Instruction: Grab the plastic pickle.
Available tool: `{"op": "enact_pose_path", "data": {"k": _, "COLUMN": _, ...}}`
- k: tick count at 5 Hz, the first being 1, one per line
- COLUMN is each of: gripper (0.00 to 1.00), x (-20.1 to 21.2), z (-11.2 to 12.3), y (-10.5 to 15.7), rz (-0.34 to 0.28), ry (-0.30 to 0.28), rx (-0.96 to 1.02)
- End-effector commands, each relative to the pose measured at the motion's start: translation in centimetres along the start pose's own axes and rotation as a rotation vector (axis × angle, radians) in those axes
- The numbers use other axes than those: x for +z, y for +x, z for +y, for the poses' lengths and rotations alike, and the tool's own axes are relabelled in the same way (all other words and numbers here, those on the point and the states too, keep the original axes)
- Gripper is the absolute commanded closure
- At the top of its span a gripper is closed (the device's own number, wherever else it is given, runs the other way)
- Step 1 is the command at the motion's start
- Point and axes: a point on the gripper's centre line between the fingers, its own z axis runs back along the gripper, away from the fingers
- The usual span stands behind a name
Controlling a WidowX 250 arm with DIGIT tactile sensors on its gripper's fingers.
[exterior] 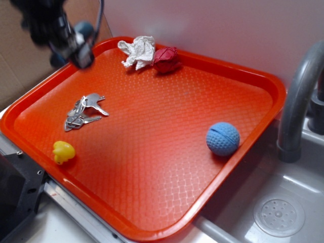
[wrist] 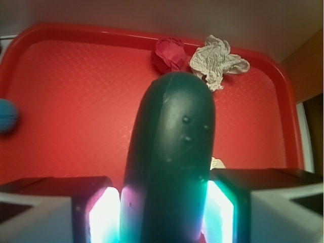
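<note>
— What did the setup look like?

— Beside a grey sink (exterior: 283, 212) with a curved faucet (exterior: 298, 101) lay a big orange tray (exterior: 167, 152), backed by a pale wall. Everything else sat on that tray, below the gripper (exterior: 76, 50), which hung blurred above the tray's far left corner.

— And the gripper's jaws?

— Pressed against the plastic pickle (wrist: 172, 162). In the wrist view the dark green, bumpy pickle stood between the two lit pads (wrist: 104, 220), touching both, its rounded end pointing out ahead of them, lifted off the tray.

— What lay around it?

— Largest first: a dimpled blue ball (exterior: 223, 138) sat well apart from the gripper, near the tray's right rim; in the wrist view it showed at the left edge. A crumpled white paper wad (exterior: 138, 50) lay just beyond the pickle's tip, touching a dark red cloth wad (exterior: 166, 59) beside it. A bunch of keys (exterior: 83, 112) lay under and nearer than the gripper, and a small yellow duck (exterior: 63, 151) sat farther toward the near rim.
</note>
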Motion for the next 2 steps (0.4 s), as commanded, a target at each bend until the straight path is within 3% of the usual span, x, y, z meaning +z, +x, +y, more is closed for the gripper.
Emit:
{"op": "enact_pose_path", "data": {"k": 1, "gripper": 1.0, "x": 4.35, "z": 2.03, "y": 2.39, "rz": 0.032, "ry": -0.039, "rx": 0.061}}
{"op": "enact_pose_path", "data": {"k": 2, "gripper": 1.0, "x": 3.38, "z": 1.99, "y": 2.73, "rz": 0.08, "ry": -0.046, "rx": 0.061}}
